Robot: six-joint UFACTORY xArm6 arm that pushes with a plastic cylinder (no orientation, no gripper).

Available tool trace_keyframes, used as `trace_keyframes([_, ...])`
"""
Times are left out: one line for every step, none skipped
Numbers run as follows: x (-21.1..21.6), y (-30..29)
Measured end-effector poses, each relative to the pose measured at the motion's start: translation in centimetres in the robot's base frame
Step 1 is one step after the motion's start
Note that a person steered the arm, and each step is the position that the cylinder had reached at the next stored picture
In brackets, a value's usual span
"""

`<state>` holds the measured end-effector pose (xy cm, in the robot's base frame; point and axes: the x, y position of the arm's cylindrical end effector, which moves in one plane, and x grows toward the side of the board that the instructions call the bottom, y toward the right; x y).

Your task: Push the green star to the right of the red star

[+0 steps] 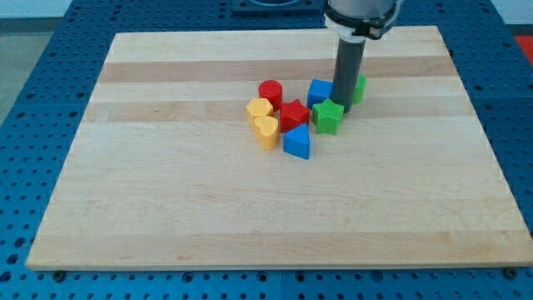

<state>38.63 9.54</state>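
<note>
The green star (328,116) lies just right of the red star (292,115), near the middle of the wooden board (166,183). The two stars are close, with a narrow gap between them. My tip (343,106) stands at the green star's upper right edge, touching or almost touching it. The rod rises from there to the view's top.
A red cylinder (270,92) sits up-left of the red star. Two yellow blocks (260,108) (266,131) lie to its left. A blue block (320,91) is behind the rod's left, another blue block (297,143) below the red star. A green block (359,87) peeks out right of the rod.
</note>
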Motion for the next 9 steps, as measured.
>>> trace_keyframes([0.5, 0.0])
trace_keyframes([0.8, 0.0])
trace_keyframes([0.9, 0.0])
trace_keyframes([1.4, 0.0])
trace_keyframes([2.0, 0.0])
trace_keyframes([2.0, 0.0])
trace_keyframes([1.9, 0.0])
trace_keyframes([0.5, 1.9])
trace_keyframes([-1.1, 2.7])
